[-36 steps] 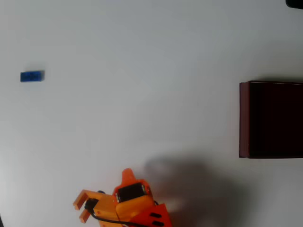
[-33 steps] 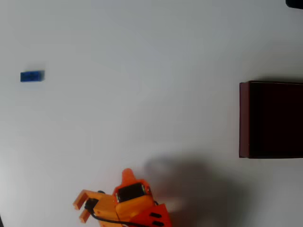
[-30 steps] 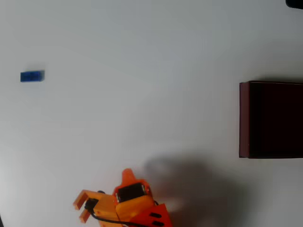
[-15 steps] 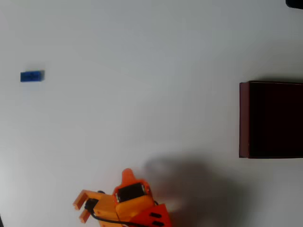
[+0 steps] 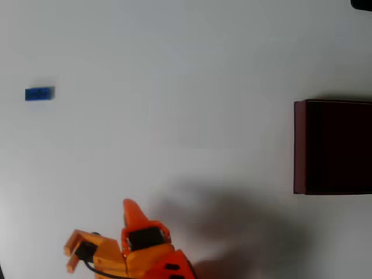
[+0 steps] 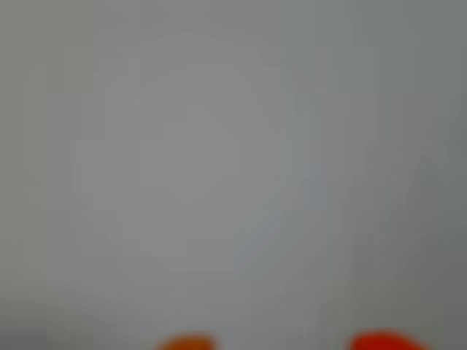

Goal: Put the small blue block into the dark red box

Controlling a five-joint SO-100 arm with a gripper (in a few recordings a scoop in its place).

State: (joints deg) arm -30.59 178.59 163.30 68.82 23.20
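Note:
The small blue block [image 5: 39, 93] lies flat on the white table at the far left of the overhead view. At the right edge stands the dark red box [image 5: 300, 145], with maroon walls and a nearly black inside, partly cut off by the frame. My orange gripper [image 5: 129, 207] is at the bottom, left of centre, pointing up the picture, far below and to the right of the block. In the blurred wrist view two orange fingertips [image 6: 186, 343] peek in at the bottom edge. They stand apart, and the gripper [image 6: 284, 344] holds nothing.
A soft shadow of the arm [image 5: 232, 226] falls on the table to the right of the gripper. A small dark object [image 5: 361, 4] sits in the top right corner. White tabletop [image 5: 174, 104] lies between block, gripper and box.
The arm has swung left and slightly up in the overhead view during the last half second. Block and box have not moved.

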